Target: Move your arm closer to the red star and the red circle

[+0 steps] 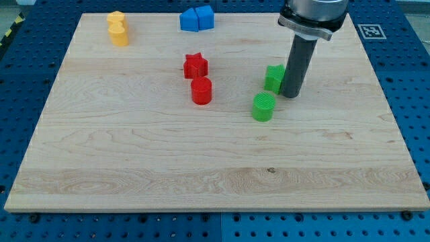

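The red star (195,66) lies a little above the board's middle, with the red circle (201,91) just below it, nearly touching. My tip (290,95) rests on the board to the right of both, well apart from them. It stands right beside the green star-like block (273,78) and just above and right of the green circle (263,107).
Two yellow blocks (118,29) sit together at the board's top left. Two blue blocks (197,19) sit together at the top middle. The wooden board (134,154) lies on a blue perforated table. A marker tag (369,31) is at the top right.
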Robot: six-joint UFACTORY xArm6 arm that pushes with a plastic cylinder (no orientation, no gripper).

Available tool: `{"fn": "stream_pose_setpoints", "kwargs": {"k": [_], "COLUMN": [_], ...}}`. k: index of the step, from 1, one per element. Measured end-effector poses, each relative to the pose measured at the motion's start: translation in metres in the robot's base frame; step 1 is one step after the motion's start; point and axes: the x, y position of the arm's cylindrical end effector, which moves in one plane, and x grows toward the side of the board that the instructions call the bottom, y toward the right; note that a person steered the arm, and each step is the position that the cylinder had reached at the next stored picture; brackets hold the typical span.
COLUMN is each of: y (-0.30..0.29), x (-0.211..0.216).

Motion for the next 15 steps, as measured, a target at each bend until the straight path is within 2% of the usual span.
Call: {"fn": "stream_pose_setpoints", "kwargs": {"k": [3,5,7,9,10,11,13,15], "y": [-0.01,0.052,0.052,0.06,0.065,0.045,-0.128,-0.158], "x": [0.003,0.019,0.019,0.009,-0.033,-0.072,-0.09,-0.118]}}
